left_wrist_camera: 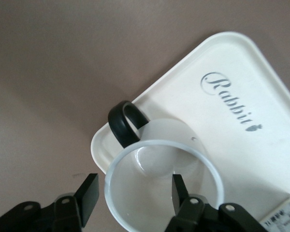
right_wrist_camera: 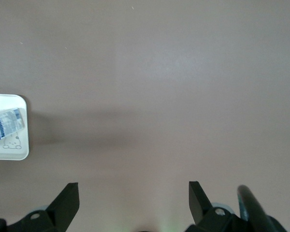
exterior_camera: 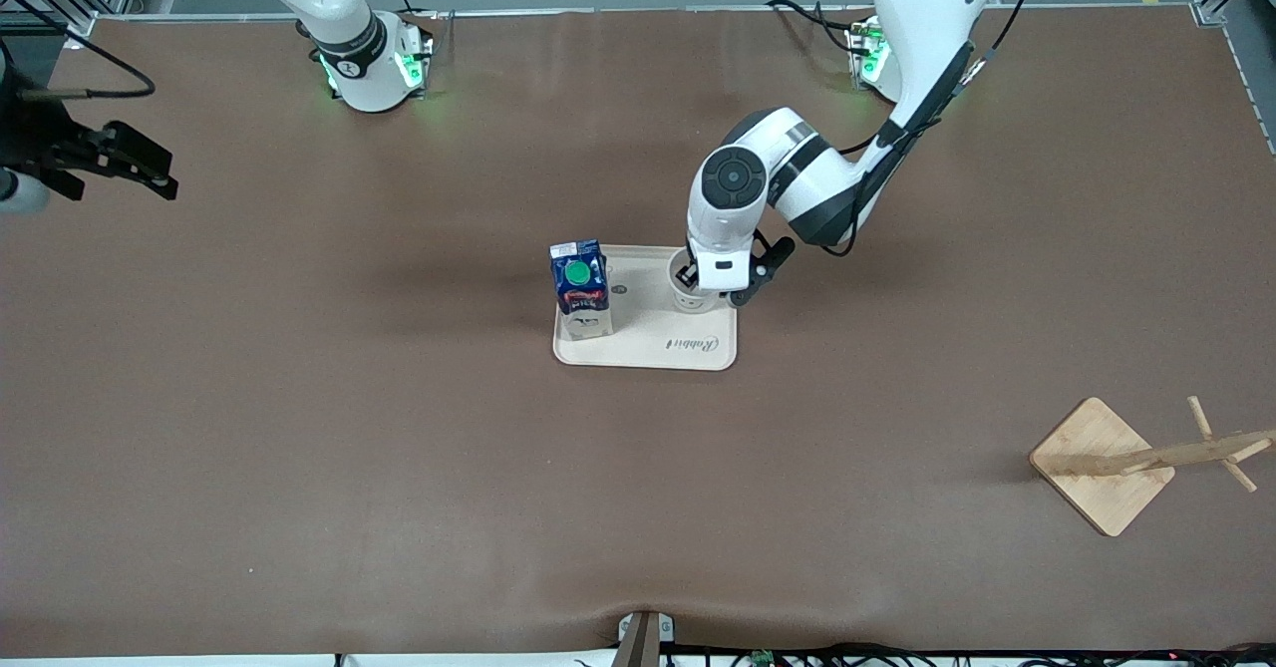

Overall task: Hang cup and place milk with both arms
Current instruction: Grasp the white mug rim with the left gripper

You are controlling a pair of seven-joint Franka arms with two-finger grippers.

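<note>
the left tool is open, one finger inside the small white mug and one outside its rim, on the cream tray beside the dark blue milk carton. the right tool moves wide open over bare brown bench.

- The tray lies mid-table; the milk stands upright on it, toward the right arm's end; the cup stands on it, toward the left arm's end
- The left gripper straddles the cup's rim, one finger inside, the other outside
- The rack lies nearer the front camera than the tray, toward the left arm's end
- The right gripper moves over bare table at its own end
</note>
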